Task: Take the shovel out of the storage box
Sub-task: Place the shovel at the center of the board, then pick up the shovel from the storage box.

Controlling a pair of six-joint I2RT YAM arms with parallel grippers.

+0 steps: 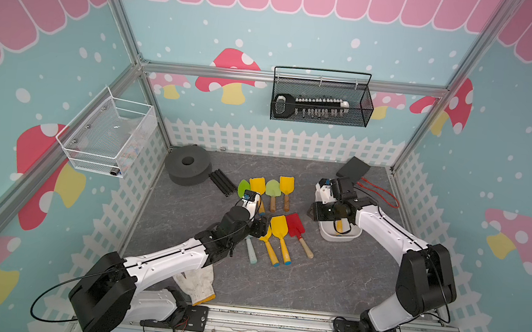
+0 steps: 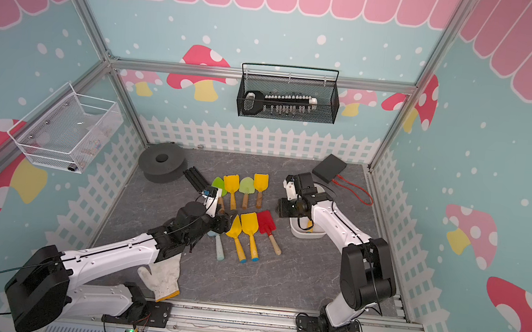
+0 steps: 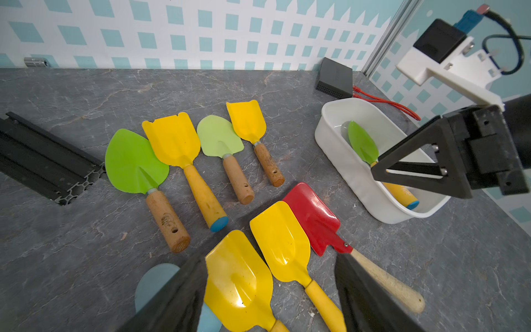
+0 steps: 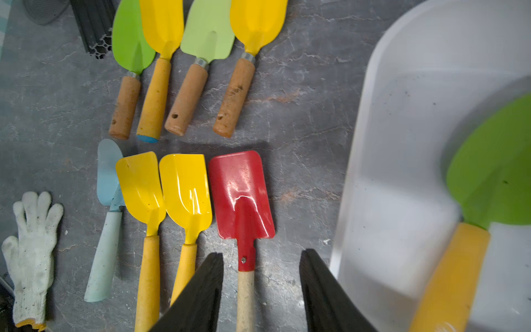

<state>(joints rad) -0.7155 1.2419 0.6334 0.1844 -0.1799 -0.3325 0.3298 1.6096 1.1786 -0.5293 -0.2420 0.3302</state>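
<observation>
The storage box is a shallow white tub on the right side of the grey table, also seen in both top views. A shovel with a green blade and a yellow handle lies inside it, blade toward the back wall; the right wrist view shows it close up. My right gripper is open just left of the box's rim, over the red shovel's wooden handle and apart from it. My left gripper hangs open above two yellow shovels and holds nothing.
Several shovels lie in two rows mid-table, among them a red one. A white glove lies under the left arm. At the back are a black foam ring, a black bar and a black box with a red cord. Wire baskets hang on the walls.
</observation>
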